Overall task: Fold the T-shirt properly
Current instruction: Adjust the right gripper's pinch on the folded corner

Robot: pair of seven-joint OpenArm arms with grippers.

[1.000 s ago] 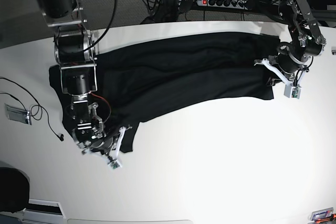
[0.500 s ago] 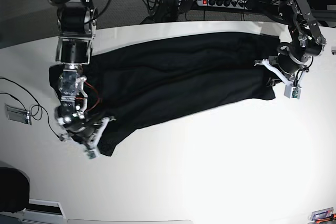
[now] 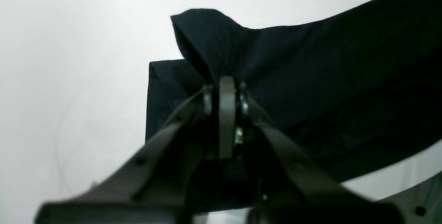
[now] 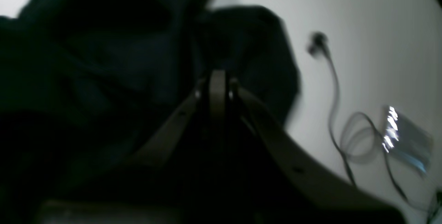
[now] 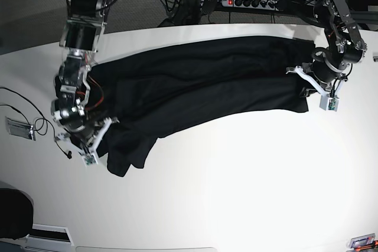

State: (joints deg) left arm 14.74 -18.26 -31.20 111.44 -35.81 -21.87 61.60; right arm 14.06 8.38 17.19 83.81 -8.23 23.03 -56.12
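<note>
Black cloth is bunched between the closed jaws of the right gripper [image 5: 88, 146], which sits at about eight o'clock on the table and pinches a corner of the T-shirt [image 5: 201, 84]; in its wrist view the gripper [image 4: 218, 75] has fabric humped up just past its tips. Over at three o'clock the left gripper [image 5: 308, 84] is likewise clamped on the garment's other end, and its wrist view shows the gripper [image 3: 224, 85] with a peak of cloth rising out of the nip. Between the two, the shirt lies as a long dark band across the far half of the table, sagging into a loose flap near the right gripper. It looks light and limp, so I would expect it to drape, wrinkle and slide on the smooth top rather than hold any crease; taking it by hems or corners, as now, seems the sensible grip, with both ends kept taut. White table [image 5: 236, 193] spreads bare toward six o'clock. A thin cable [image 5: 41, 125] and a small shiny packet [image 5: 18, 128] lie at nine o'clock, and a power strip [image 5: 251, 3] sits behind the far edge at twelve.
</note>
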